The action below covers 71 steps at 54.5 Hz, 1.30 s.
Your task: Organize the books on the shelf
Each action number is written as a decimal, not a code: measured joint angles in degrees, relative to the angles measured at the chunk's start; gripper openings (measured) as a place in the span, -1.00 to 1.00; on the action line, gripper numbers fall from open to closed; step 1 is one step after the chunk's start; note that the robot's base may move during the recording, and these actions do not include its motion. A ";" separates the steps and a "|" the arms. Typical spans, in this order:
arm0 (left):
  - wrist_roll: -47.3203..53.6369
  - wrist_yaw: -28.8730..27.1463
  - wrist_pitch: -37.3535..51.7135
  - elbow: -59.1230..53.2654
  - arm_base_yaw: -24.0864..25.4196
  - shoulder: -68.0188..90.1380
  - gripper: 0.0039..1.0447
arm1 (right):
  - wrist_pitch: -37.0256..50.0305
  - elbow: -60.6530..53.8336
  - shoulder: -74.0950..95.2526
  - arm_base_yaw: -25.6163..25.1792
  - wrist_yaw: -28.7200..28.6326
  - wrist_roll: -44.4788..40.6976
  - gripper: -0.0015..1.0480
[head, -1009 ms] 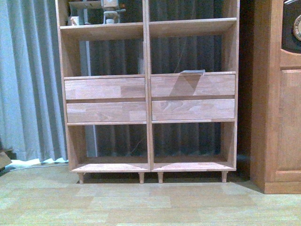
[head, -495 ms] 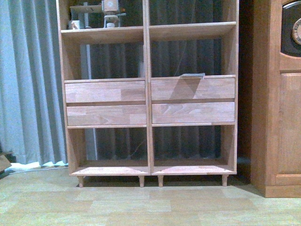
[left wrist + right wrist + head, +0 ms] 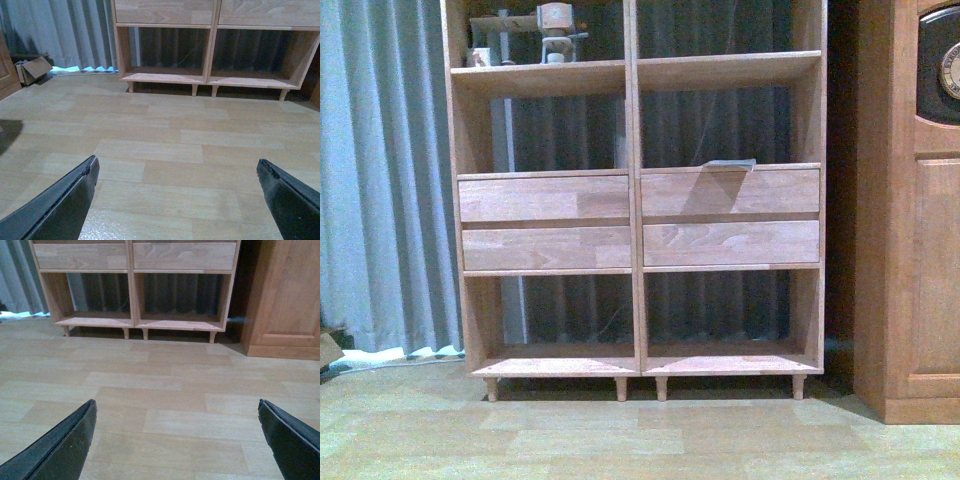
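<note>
shelf (image 3: 635, 300) lower in view, floor strip (image 3: 620, 440) thinner

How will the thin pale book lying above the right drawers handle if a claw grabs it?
The thin pale book looks very slim, so probably light and floppy, likely sagging if pinched by one edge. It lies flat on the shelf, its front edge seemingly just past the board's lip, so a push would probably slide it rather than tip it.
</note>
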 joint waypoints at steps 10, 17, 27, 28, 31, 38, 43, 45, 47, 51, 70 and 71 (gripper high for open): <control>0.00 0.00 0.00 0.00 0.00 -0.02 0.86 | 0.00 0.00 0.00 0.00 0.00 0.00 0.86; 0.00 0.00 0.00 0.00 0.00 -0.02 0.86 | 0.00 0.00 0.00 0.00 0.00 0.00 0.86; 0.00 0.00 0.00 0.00 0.00 0.00 0.86 | 0.00 0.00 0.00 0.00 0.00 0.00 0.86; 0.00 0.00 0.00 0.00 0.00 -0.02 0.86 | 0.00 0.00 0.00 0.00 0.00 0.00 0.86; 0.00 0.00 0.00 0.00 0.00 -0.02 0.86 | 0.00 0.00 0.00 0.00 0.00 0.00 0.86; 0.00 -0.02 0.00 0.00 0.00 0.00 0.86 | 0.00 0.00 0.00 0.00 0.02 0.00 0.86; 0.00 0.00 0.00 0.00 0.00 -0.02 0.86 | 0.00 0.00 0.00 0.00 0.02 0.00 0.86; 0.00 0.02 0.00 0.00 0.00 0.00 0.86 | 0.00 0.00 0.00 0.00 0.00 0.00 0.86; 0.00 0.00 0.00 0.00 0.00 0.00 0.86 | 0.00 0.00 0.00 0.00 0.02 0.00 0.86; 0.00 0.00 0.00 0.00 0.00 -0.02 0.86 | 0.00 0.00 0.00 0.00 0.00 0.00 0.86; 0.00 0.00 0.00 0.00 0.00 0.00 0.86 | 0.00 0.00 0.00 0.00 0.00 0.00 0.86; 0.00 0.00 0.00 0.00 0.00 0.00 0.86 | 0.00 0.00 0.00 0.00 0.00 0.00 0.86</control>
